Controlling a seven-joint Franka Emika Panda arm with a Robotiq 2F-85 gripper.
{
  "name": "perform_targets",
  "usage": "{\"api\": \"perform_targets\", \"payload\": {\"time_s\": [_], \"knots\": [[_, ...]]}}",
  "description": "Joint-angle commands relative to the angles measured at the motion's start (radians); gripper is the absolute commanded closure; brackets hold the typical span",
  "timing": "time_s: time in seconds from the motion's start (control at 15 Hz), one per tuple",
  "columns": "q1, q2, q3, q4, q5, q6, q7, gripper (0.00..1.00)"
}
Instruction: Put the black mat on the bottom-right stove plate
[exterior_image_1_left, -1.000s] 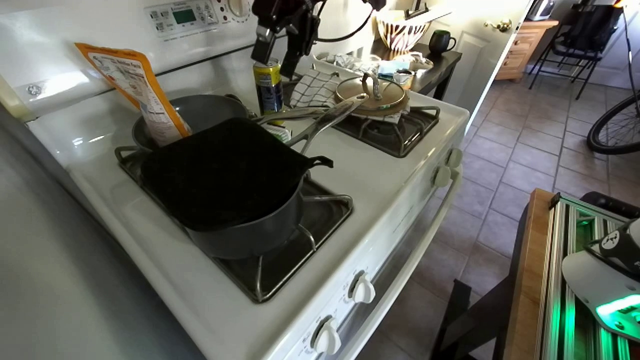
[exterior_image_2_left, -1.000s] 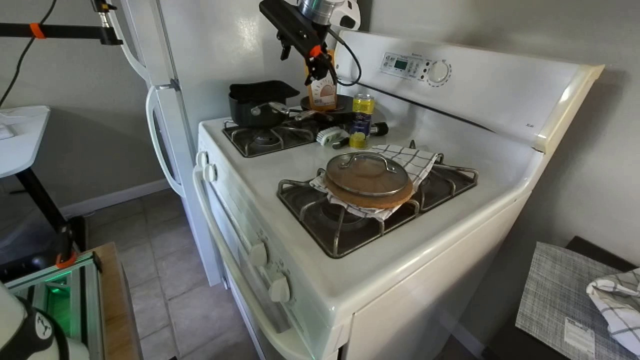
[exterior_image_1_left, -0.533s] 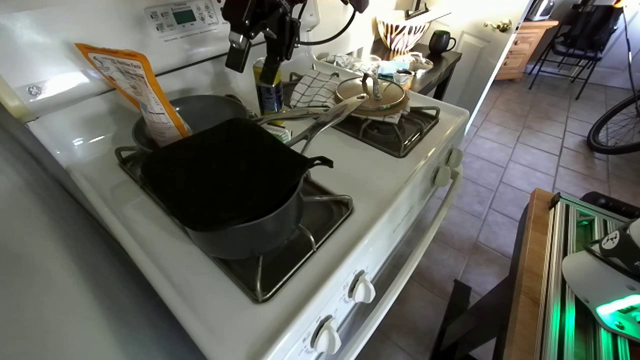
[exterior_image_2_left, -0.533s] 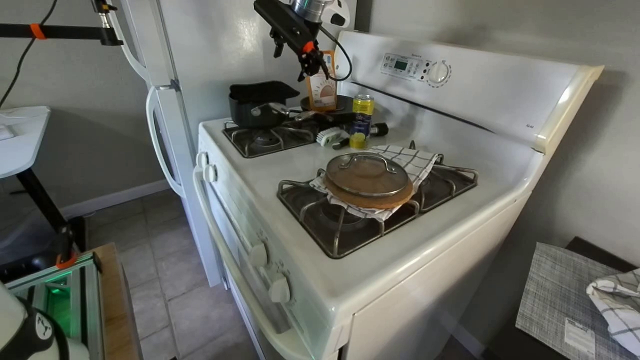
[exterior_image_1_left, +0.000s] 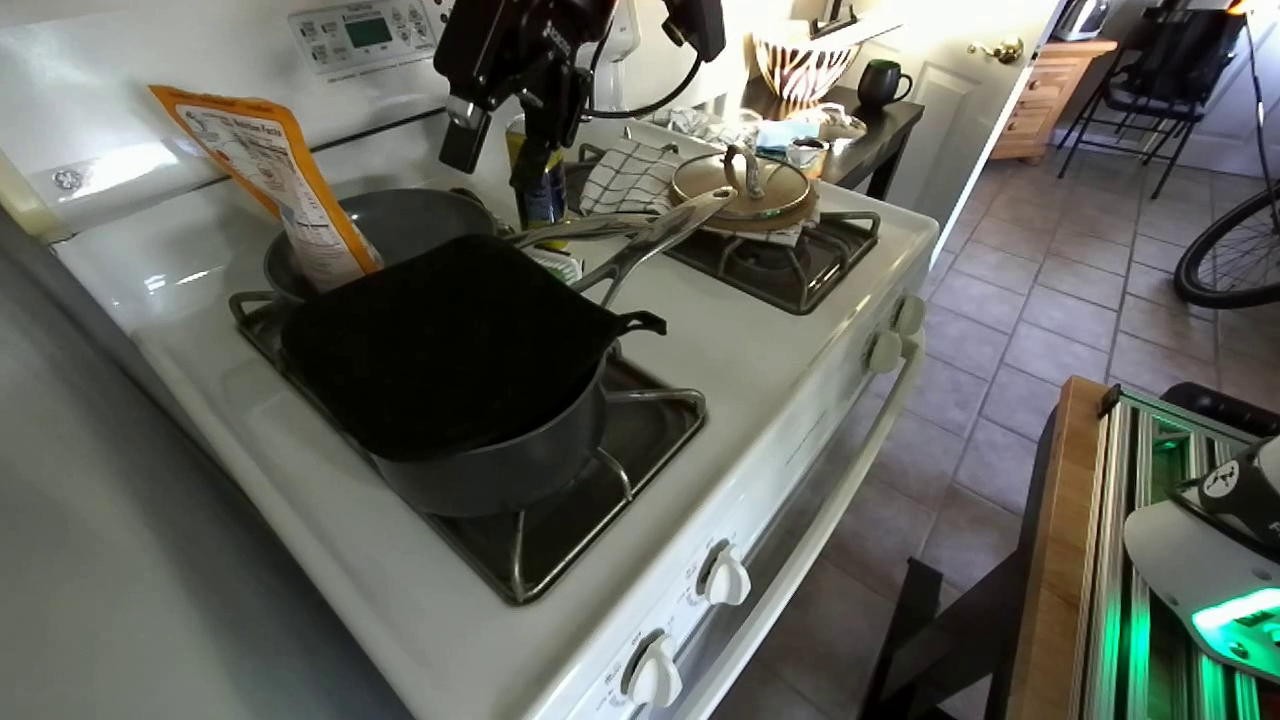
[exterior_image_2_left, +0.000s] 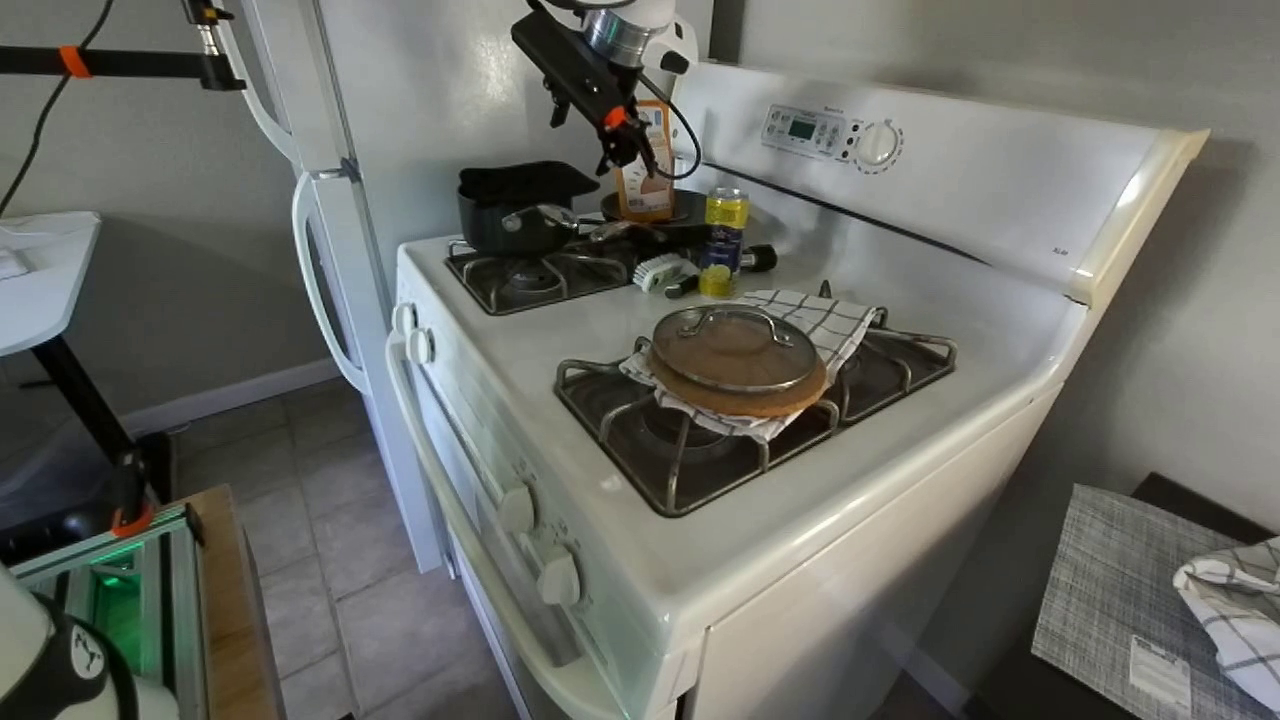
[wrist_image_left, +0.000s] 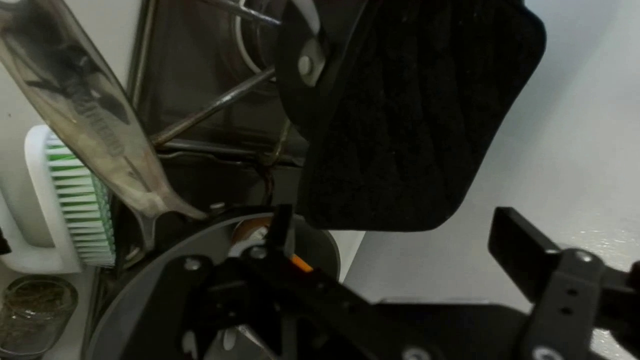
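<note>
The black mat (exterior_image_1_left: 450, 345) lies flat over the top of a grey pot (exterior_image_1_left: 500, 475) on the front-left burner, with a loop at one corner. It also shows in an exterior view (exterior_image_2_left: 528, 182) and in the wrist view (wrist_image_left: 410, 120). My gripper (exterior_image_1_left: 497, 160) is open and empty, above the back of the stove and apart from the mat. In the wrist view its fingers (wrist_image_left: 392, 225) are wide apart, with the mat's edge beyond them. The bottom-right stove plate (exterior_image_2_left: 676, 470) bears a checkered towel (exterior_image_2_left: 825, 322) and a brown round thing under a glass lid (exterior_image_2_left: 735, 345).
An orange packet (exterior_image_1_left: 290, 185) stands in a grey pan (exterior_image_1_left: 420, 215) behind the pot. A yellow-blue can (exterior_image_2_left: 724, 245) and a green-white brush (exterior_image_2_left: 660, 271) stand between the burners. Metal handles (exterior_image_1_left: 665, 235) stick out toward the right burners. The fridge (exterior_image_2_left: 430, 90) stands beside the stove.
My gripper has moved left in the first exterior view, toward the mat's side, and has tilted slightly. The mat and pot have not moved.
</note>
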Motion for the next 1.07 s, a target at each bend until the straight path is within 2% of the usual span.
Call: {"api": "perform_targets", "payload": {"time_s": [0.0, 0.2, 0.47, 0.73, 0.87, 1.0], "knots": [[-0.022, -0.011, 0.013, -0.048, 0.011, 0.025, -0.013, 0.00], [-0.024, -0.007, 0.018, -0.059, 0.011, 0.024, -0.022, 0.00], [-0.025, -0.002, 0.025, -0.083, 0.034, 0.082, -0.064, 0.00], [-0.033, 0.013, 0.037, -0.110, 0.100, 0.153, -0.135, 0.00], [-0.041, 0.025, 0.045, -0.112, 0.156, 0.153, -0.188, 0.00], [-0.048, 0.035, 0.050, -0.110, 0.209, 0.146, -0.238, 0.09]]}}
